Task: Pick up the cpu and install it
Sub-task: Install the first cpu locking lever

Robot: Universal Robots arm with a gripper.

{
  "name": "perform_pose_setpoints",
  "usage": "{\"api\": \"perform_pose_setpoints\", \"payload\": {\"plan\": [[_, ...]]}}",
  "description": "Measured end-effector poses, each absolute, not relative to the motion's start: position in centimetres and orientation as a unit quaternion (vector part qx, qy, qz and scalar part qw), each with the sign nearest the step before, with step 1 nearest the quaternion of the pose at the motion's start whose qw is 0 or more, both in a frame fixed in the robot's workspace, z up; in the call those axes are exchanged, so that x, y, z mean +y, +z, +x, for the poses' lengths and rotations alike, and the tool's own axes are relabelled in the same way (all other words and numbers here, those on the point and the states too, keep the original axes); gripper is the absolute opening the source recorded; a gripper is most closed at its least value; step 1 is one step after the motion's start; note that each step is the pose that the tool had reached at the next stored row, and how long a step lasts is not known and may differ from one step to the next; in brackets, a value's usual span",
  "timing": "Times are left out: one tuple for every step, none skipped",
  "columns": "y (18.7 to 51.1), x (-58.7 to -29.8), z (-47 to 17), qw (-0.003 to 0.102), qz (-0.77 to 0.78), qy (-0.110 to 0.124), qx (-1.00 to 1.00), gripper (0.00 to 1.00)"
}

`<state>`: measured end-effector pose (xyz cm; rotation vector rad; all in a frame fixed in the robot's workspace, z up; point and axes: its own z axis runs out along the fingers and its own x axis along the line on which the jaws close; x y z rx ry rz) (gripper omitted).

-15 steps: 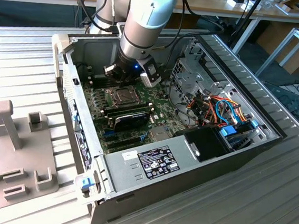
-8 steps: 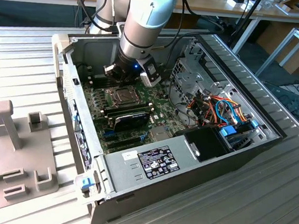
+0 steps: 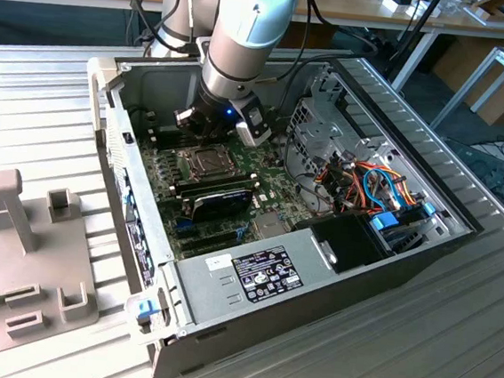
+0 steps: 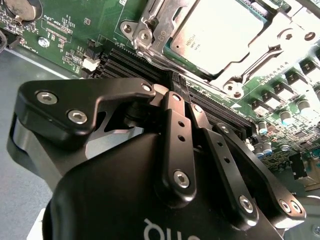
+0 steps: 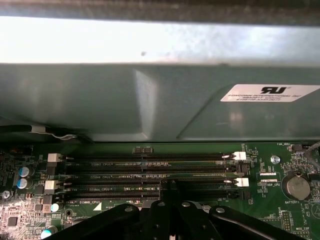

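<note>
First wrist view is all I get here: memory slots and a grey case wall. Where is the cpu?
Observer: In the second wrist view the cpu lies flat in its socket, with the metal frame around it.
Operator: Is the gripper carrying anything?
Observer: No. The gripper is shut on nothing, its tips over the memory slots right beside that socket.
Operator: And the arm overall?
Observer: In the exterior view the arm reaches down into the open computer case, above the motherboard.
</note>
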<state>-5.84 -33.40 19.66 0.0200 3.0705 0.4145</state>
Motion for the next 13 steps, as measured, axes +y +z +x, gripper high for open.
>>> {"api": "perform_pose_setpoints", "payload": {"plan": [[19.7, -33.4, -5.8, 0.022, 0.006, 0.134, 0.991, 0.11], [19.8, -33.4, -5.8, 0.022, 0.006, 0.134, 0.991, 0.11], [19.9, -33.4, -5.8, 0.022, 0.006, 0.134, 0.991, 0.11], [20.0, -33.4, -5.8, 0.022, 0.006, 0.134, 0.991, 0.11], [20.1, -33.4, -5.8, 0.022, 0.006, 0.134, 0.991, 0.11], [20.3, -33.4, -5.8, 0.022, 0.006, 0.134, 0.991, 0.11], [20.4, -33.4, -5.8, 0.022, 0.006, 0.134, 0.991, 0.11], [20.5, -33.4, -5.8, 0.022, 0.006, 0.134, 0.991, 0.11], [20.7, -33.4, -5.8, 0.022, 0.006, 0.134, 0.991, 0.11], [20.9, -33.4, -5.8, 0.022, 0.006, 0.134, 0.991, 0.11], [21.1, -33.4, -5.8, 0.022, 0.006, 0.134, 0.991, 0.11], [21.4, -33.4, -5.8, 0.022, 0.006, 0.134, 0.991, 0.11], [21.8, -33.4, -5.8, 0.022, 0.006, 0.134, 0.991, 0.11]]}}
